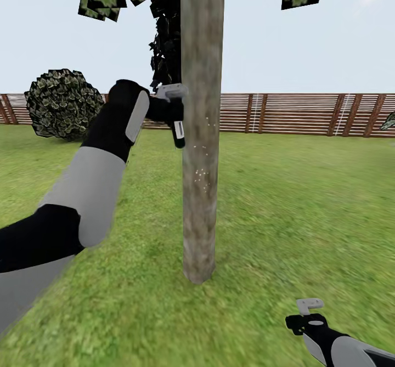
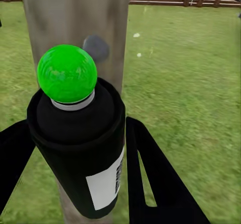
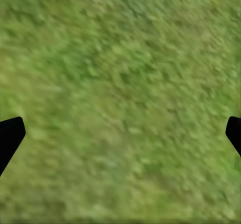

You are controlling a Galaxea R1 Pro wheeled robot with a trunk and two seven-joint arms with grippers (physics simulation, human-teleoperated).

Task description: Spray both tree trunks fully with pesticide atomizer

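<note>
The left tool (image 2: 75, 153) pinches the sprayer (image 2: 78, 148), green-topped and dark in the wrist view, right against the tree trunk (image 1: 202, 136), which carries pale specks. The right tool (image 3: 120, 133), low over grass (image 3: 120, 58), is spread, holding nothing.

left tool (image 1: 174, 116): raised, clamped | right tool (image 1: 310, 313): low, spread

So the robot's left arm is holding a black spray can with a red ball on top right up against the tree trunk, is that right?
Nearly. The ball on top of the black spray can is bright green, not red, as the left wrist view shows. The rest holds: the left gripper has its jaws closed around the can, held right up at the tree trunk.
</note>
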